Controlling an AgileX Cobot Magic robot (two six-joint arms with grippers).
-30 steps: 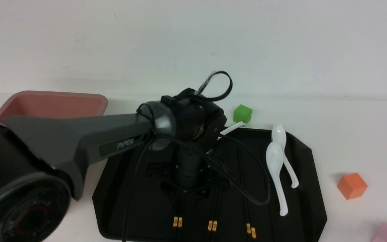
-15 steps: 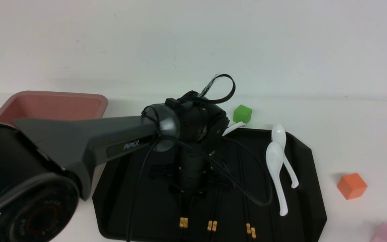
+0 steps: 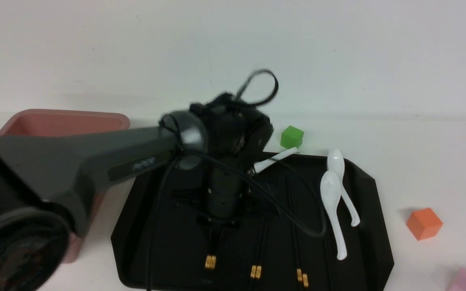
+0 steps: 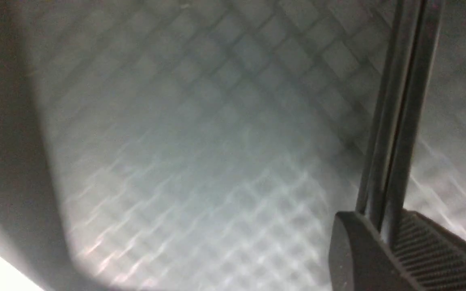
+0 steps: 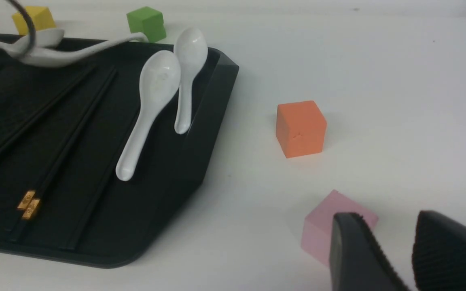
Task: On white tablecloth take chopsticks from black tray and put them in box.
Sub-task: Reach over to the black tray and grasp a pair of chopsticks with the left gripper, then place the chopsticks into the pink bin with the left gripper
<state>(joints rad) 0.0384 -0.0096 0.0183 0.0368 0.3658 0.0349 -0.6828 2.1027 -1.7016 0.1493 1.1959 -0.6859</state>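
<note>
- The left gripper (image 3: pixel 217 221) is pointing straight down over the tray (image 3: pixel 374 242). In the left wrist view its jaws are pinching one pair of chopsticks (image 4: pixel 403 121) between the fingers (image 4: pixel 358 254).
- Three pairs of chopsticks, six sticks in all, are showing in the front view. All are running lengthwise in the tray with their gold bands at the near end.
- The left pair (image 3: pixel 210 262) is sitting right under the left gripper and is the one being pinched. I cannot tell whether it is clear of the tray floor.
- The middle pair (image 3: pixel 255 271) and the right pair (image 3: pixel 302 277) are lying on the tray floor, apart from each other.
- The one box (image 3: pixel 55 123) is standing on the tablecloth (image 3: pixel 419 161) to the left of the tray, partly hidden by the left arm. No chopsticks are showing in the part of it that can be seen.
- Four white spoons are showing. Two (image 3: pixel 332 202) are lying side by side at the tray's right side, and the other two are resting at the far rim.
- Four cubes are sitting on the tablecloth. A green cube (image 3: pixel 291 136) and a yellow cube (image 5: pixel 28 18) are beyond the tray's far edge. An orange cube (image 3: pixel 424 223) and a pink cube (image 3: pixel 465 279) are to the tray's right.
- The right gripper (image 5: pixel 386 226) is hovering near the pink cube with its jaws spread and nothing between them.
</note>
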